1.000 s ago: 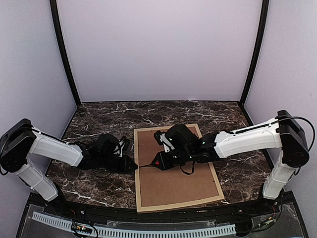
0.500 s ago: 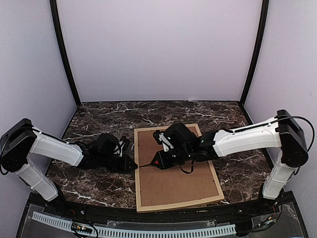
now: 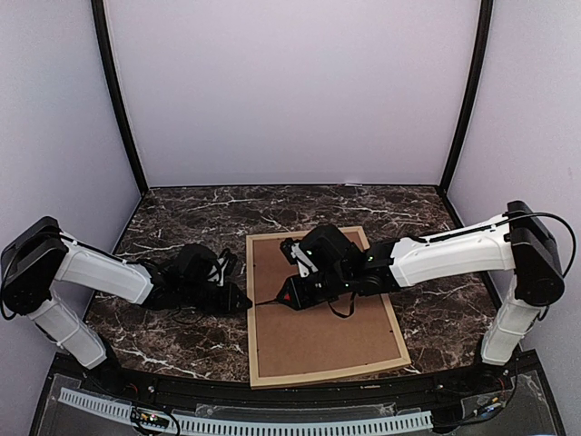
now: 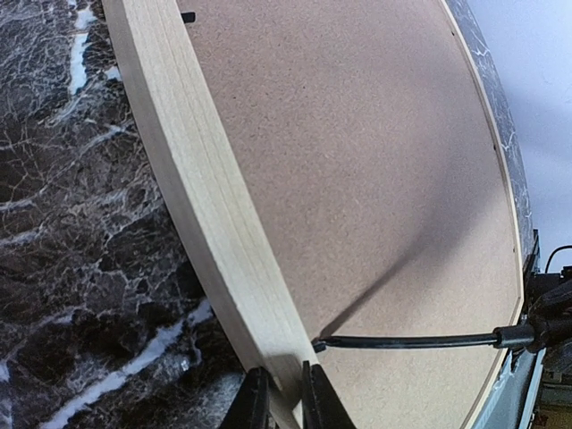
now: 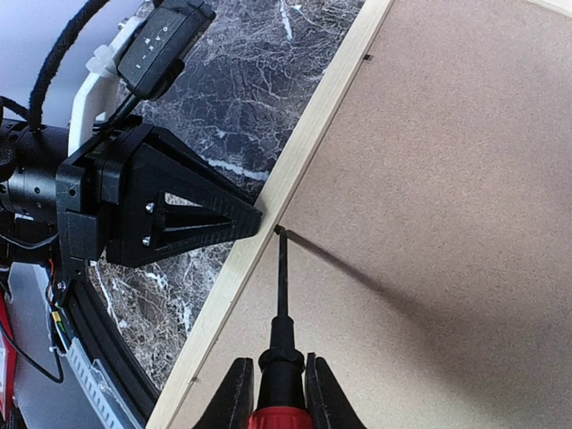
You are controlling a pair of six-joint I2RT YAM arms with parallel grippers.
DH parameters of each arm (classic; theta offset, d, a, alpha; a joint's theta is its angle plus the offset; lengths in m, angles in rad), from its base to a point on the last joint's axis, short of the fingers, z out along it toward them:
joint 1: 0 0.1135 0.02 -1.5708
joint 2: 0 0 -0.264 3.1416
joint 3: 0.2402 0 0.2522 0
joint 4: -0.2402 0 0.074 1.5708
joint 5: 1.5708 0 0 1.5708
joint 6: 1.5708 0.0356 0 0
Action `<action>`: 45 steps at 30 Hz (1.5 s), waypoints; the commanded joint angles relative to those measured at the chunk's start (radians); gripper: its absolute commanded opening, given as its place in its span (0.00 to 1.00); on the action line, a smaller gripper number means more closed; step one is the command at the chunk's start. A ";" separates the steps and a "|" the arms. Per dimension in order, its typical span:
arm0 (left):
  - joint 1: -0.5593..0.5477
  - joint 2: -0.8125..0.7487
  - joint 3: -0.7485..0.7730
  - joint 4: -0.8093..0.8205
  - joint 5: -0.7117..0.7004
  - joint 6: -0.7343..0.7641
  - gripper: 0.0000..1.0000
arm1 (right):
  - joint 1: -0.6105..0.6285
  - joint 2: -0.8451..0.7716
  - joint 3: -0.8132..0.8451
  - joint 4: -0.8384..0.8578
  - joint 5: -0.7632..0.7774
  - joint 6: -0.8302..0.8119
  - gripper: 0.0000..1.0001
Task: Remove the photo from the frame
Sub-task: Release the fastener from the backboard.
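Photo hidden under backing board [image 4: 357, 179]. My left pincer [image 4: 286, 404], nearly closed, nips frame [image 4: 206, 206] at outer rail. Right pincer [image 5: 281, 380] clamped on screwdriver [image 5: 281, 295], handle cut off; tip ahead at rail's inner edge.

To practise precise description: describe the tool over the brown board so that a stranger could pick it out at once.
On the marble table lies the light wooden frame, its brown backing board showing. Over the board, near the frame's left rail, the right pincer holds the screwdriver. It alone has a red handle and a thin black shaft, its tip at the frame's inner edge.
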 commanded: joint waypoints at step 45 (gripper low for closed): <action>-0.009 0.069 -0.061 0.093 0.040 -0.020 0.12 | 0.055 0.049 0.162 0.205 -0.122 -0.038 0.00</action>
